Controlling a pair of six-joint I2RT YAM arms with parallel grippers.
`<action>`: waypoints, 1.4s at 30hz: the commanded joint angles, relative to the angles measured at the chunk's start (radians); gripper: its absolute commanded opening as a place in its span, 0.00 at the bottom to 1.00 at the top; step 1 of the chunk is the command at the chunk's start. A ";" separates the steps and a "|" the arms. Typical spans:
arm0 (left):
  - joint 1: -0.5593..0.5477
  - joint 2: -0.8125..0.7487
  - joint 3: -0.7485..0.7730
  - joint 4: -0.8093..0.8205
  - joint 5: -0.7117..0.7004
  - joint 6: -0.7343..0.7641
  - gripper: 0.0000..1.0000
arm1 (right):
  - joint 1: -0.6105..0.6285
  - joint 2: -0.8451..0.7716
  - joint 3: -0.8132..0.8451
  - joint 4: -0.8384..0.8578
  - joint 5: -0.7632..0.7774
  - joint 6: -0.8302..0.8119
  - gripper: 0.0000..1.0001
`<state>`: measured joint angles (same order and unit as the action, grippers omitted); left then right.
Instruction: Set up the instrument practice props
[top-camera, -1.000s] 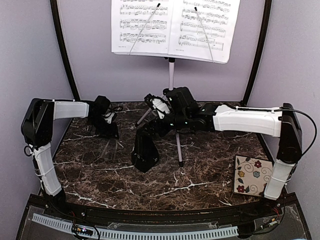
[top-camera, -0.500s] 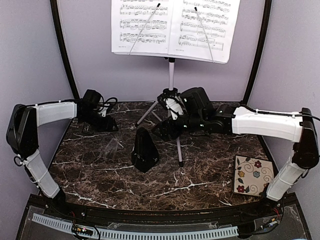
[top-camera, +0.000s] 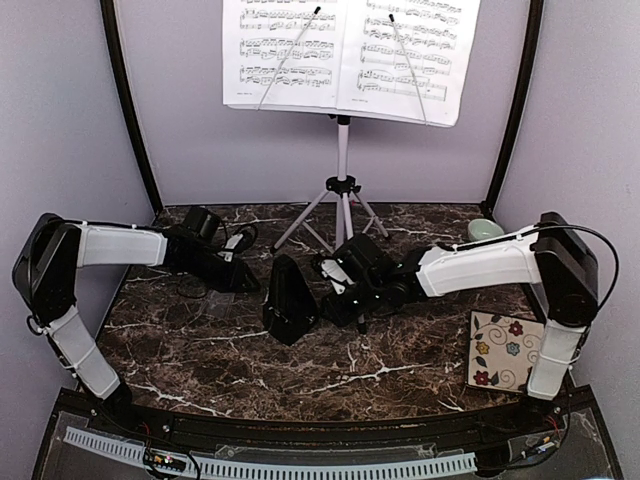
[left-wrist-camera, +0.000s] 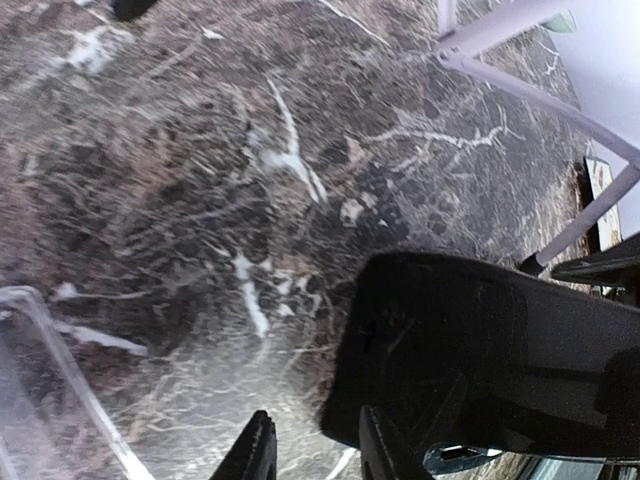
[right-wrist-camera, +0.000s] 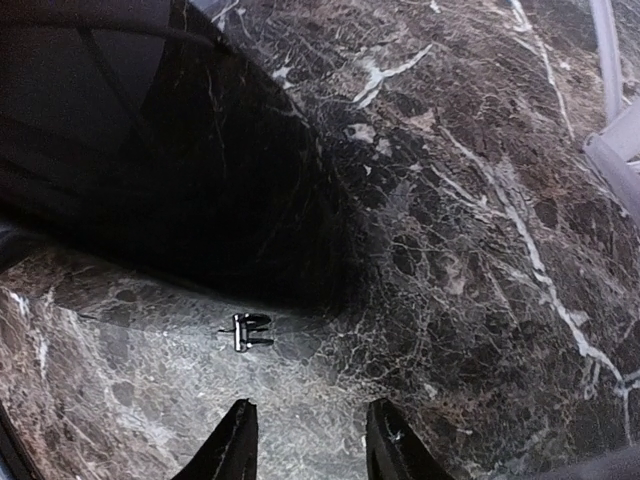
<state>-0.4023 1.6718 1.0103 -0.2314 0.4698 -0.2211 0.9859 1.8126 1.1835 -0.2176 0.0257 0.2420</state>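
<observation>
The white music stand (top-camera: 343, 150) rises on its silver tripod at the back, and two printed music sheets (top-camera: 350, 55) rest on its desk. The black pyramid metronome (top-camera: 290, 300) stands upright on the marble in front of the tripod. My left gripper (top-camera: 245, 282) is low on the metronome's left and my right gripper (top-camera: 335, 292) is low on its right. In the left wrist view the metronome (left-wrist-camera: 480, 350) sits just beyond the right finger, and the left gripper (left-wrist-camera: 315, 455) is open with nothing in the gap. The right gripper (right-wrist-camera: 310, 440) is open over bare marble, with the metronome (right-wrist-camera: 150, 150) ahead.
A floral tile (top-camera: 508, 350) lies front right and a pale green bowl (top-camera: 485, 230) sits back right. A clear plastic piece (top-camera: 215, 295) lies left of the metronome. The metronome's small metal winding key sticks out of its side ahead of the right fingers. A tripod leg (right-wrist-camera: 612, 90) crosses at the right.
The left arm swung in from the back left to the metronome's left side. The right arm dropped from beside the tripod to the metronome's right side. Both pairs of jaws have narrowed.
</observation>
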 joint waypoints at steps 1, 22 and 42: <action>-0.026 0.006 -0.045 0.066 0.046 -0.021 0.30 | 0.008 0.072 0.055 0.060 0.030 -0.003 0.36; -0.125 -0.107 -0.227 0.232 0.107 -0.112 0.25 | -0.030 0.197 0.213 0.098 0.085 -0.103 0.44; -0.095 -0.208 -0.250 0.287 -0.005 -0.113 0.30 | 0.021 -0.069 0.059 0.188 -0.025 -0.094 0.87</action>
<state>-0.5076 1.4830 0.7326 0.0364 0.4965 -0.3309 0.9745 1.7374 1.2060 -0.0940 0.0479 0.1196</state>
